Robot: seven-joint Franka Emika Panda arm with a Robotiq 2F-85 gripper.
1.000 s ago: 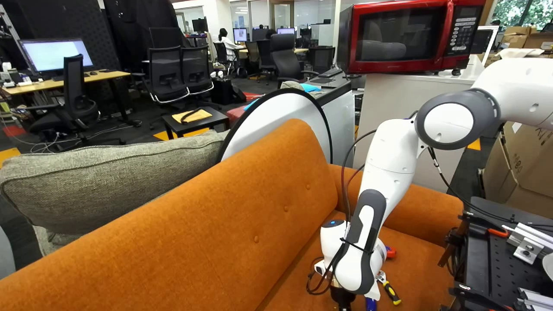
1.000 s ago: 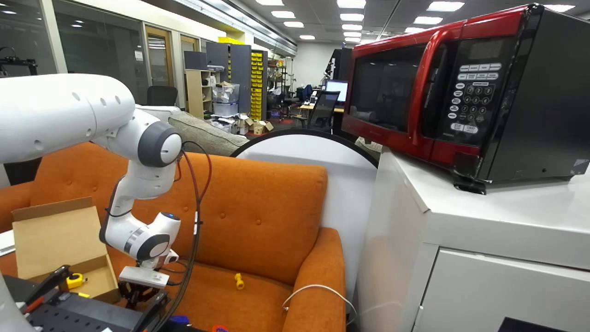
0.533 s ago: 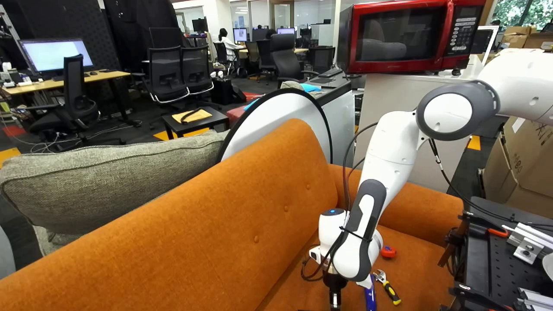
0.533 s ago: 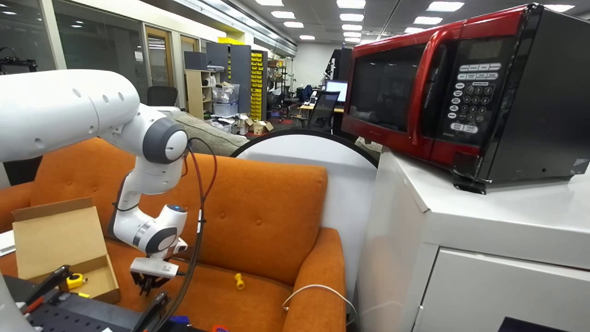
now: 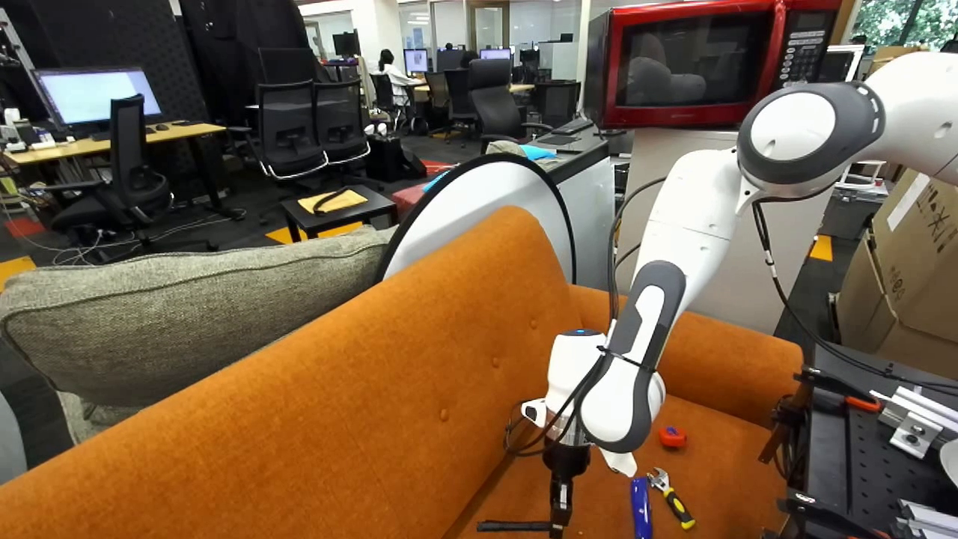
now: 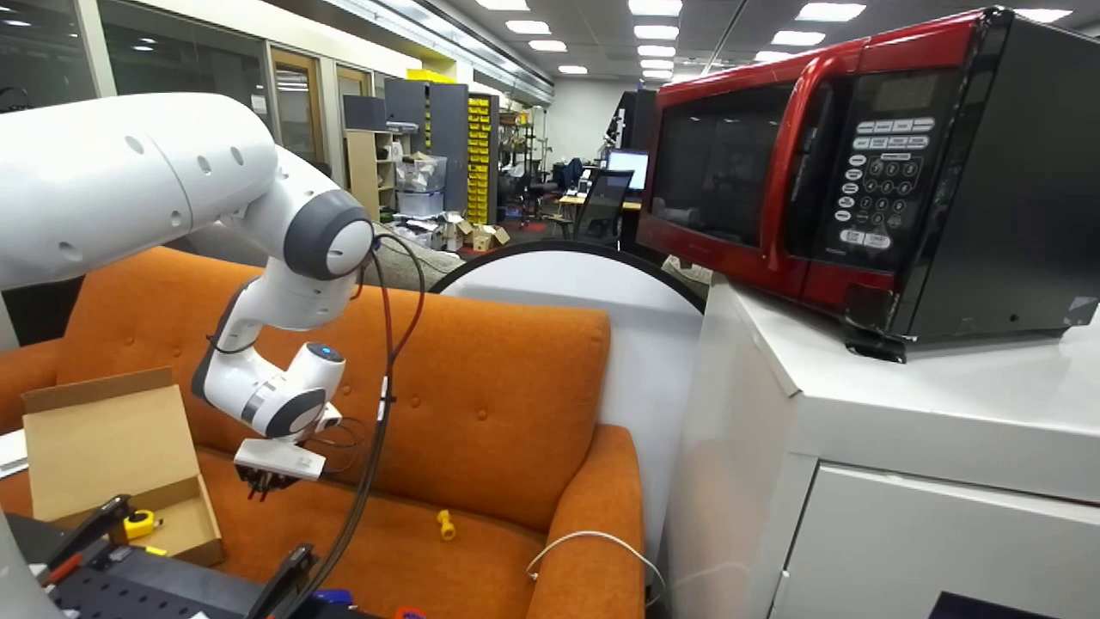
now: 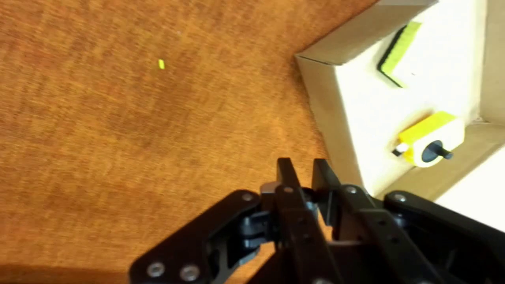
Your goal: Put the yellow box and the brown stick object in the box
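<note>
My gripper [image 7: 302,163] is closed to a narrow gap, with a dark rounded stick end [image 7: 308,193] between its fingers. In an exterior view the gripper [image 5: 558,528] has a thin dark stick [image 5: 513,526] reaching sideways from its fingertips. Its tan-brown colour does not show, so I cannot tell if it is the brown stick object; no other such stick shows. The yellow box [image 7: 424,130] lies inside the cardboard box [image 7: 333,114]. The yellow box [image 6: 137,523] and the box's raised lid [image 6: 112,447] also show in an exterior view. The gripper [image 6: 259,492] is above the seat beside the box.
A yellow-green sponge [image 7: 400,47] lies in the box. A tiny yellow speck [image 7: 161,64] is on the seat. A blue item [image 5: 641,509], a wrench [image 5: 671,498], a red item [image 5: 672,436] and a yellow piece [image 6: 446,524] lie on the sofa. A black shelf [image 5: 861,457] stands close by.
The gripper has risen from low over the seat. The dark stick has come up into view with it. The yellow box and the cardboard box have not moved.
</note>
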